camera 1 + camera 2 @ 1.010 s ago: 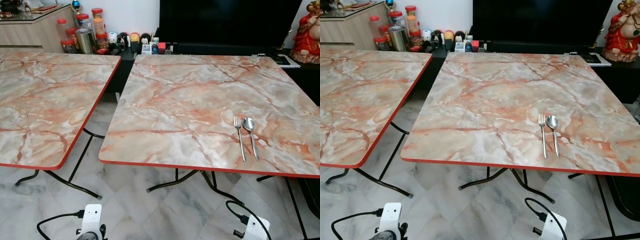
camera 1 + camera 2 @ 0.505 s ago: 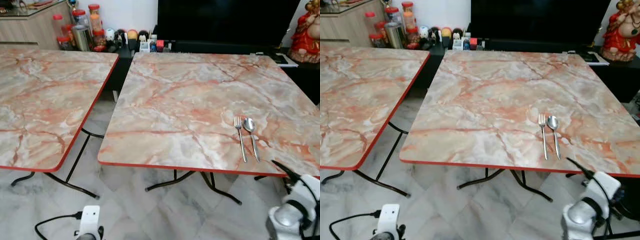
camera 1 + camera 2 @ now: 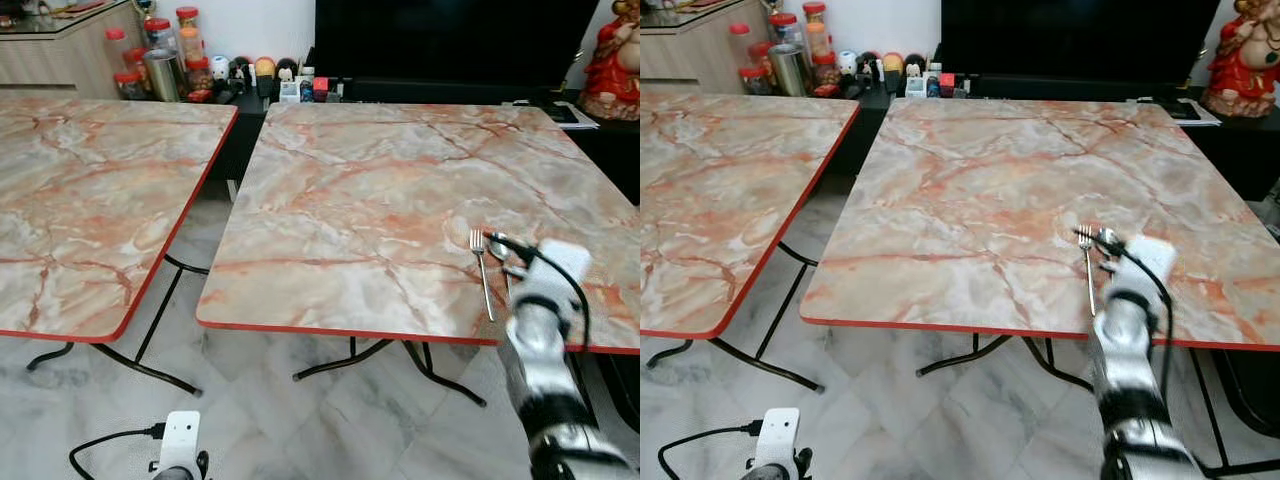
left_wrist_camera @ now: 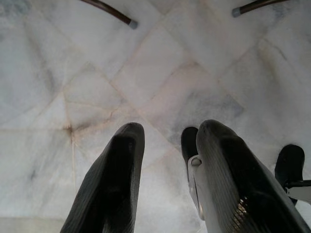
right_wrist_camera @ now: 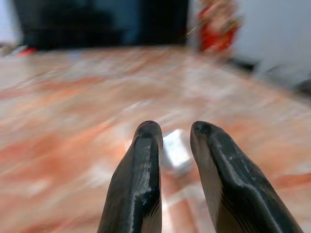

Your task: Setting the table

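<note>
A steel fork [image 3: 483, 282] and a spoon [image 3: 1106, 238] lie side by side near the front right of the marble-patterned table [image 3: 380, 200]. My right arm reaches up over the table's red front edge. Its gripper [image 3: 491, 237] hovers just above the spoon's bowl and the fork's tines. In the right wrist view the right gripper [image 5: 170, 131] is open by a narrow gap, with the shiny spoon bowl [image 5: 174, 151] blurred just beyond the tips and nothing held. The spoon's handle is hidden behind my arm. My left gripper [image 4: 167, 133] hangs open over the floor.
A second marble-patterned table [image 3: 90, 200] stands to the left across a narrow gap. Behind are a dark TV [image 3: 450, 40], a low cabinet with jars [image 3: 160, 60] and small items, and a red figurine [image 3: 610, 70]. Black folding table legs [image 3: 340, 365] cross the tiled floor.
My right arm has risen from below the table's front edge to above the fork and spoon. The cutlery has not moved, and the left arm still hangs low.
</note>
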{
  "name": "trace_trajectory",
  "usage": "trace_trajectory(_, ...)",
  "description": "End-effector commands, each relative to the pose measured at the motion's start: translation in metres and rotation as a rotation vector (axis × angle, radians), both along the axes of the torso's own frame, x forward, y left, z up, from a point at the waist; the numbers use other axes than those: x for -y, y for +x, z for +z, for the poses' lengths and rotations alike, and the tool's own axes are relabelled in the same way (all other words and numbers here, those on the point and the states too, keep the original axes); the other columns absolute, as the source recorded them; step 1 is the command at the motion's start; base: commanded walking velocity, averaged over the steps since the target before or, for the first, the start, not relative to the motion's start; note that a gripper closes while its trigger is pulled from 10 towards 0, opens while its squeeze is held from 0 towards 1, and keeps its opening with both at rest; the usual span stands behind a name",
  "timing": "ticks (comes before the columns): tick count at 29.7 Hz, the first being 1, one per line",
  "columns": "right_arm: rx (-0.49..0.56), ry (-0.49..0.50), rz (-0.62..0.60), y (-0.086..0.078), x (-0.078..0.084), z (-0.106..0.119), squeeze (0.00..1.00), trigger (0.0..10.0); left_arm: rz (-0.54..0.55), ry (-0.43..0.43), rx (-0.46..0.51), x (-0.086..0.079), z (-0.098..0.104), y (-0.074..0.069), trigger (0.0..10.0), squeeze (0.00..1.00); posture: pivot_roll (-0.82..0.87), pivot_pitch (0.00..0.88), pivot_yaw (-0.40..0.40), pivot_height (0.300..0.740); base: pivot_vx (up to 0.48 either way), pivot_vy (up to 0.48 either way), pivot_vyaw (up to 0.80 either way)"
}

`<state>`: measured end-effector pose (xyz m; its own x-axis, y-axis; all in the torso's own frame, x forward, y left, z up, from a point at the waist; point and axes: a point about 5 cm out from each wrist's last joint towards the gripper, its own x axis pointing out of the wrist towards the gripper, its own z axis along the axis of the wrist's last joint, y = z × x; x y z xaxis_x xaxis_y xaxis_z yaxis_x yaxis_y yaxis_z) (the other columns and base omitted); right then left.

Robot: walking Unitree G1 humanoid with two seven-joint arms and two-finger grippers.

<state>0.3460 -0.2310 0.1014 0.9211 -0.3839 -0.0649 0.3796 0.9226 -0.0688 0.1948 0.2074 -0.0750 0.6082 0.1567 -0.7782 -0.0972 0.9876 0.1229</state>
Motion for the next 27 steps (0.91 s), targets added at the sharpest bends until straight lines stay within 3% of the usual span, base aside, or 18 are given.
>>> trace_trajectory(1,-0.079,0.043,0.066,-0.002,-0.011,-0.015,0.0,10.0,0.014,-0.008,-0.011,0.0,-0.001,-0.002,10.0,0.0,0.0,0.0,-0.02,0.728,0.0,0.0,0.0)
trace_trajectory(7,-0.146,0.072,0.128,-0.004,-0.02,-0.028,0.0,10.0,0.008,-0.005,-0.022,-0.001,-0.002,-0.004,10.0,0.0,0.01,0.0,-0.016,0.728,0.0,0.0,0.0)
trace_trajectory(13,-0.141,0.07,0.159,-0.001,-0.019,-0.024,0.0,10.0,0.015,-0.002,-0.026,-0.001,-0.003,-0.005,10.0,0.0,0.01,0.0,-0.019,0.728,0.254,0.0,0.0)
trace_trajectory(27,-0.002,0.074,0.217,0.012,-0.026,0.006,0.0,10.0,0.017,-0.005,-0.026,0.0,-0.003,-0.005,10.0,0.0,0.01,0.0,-0.024,0.728,0.337,0.0,0.0)
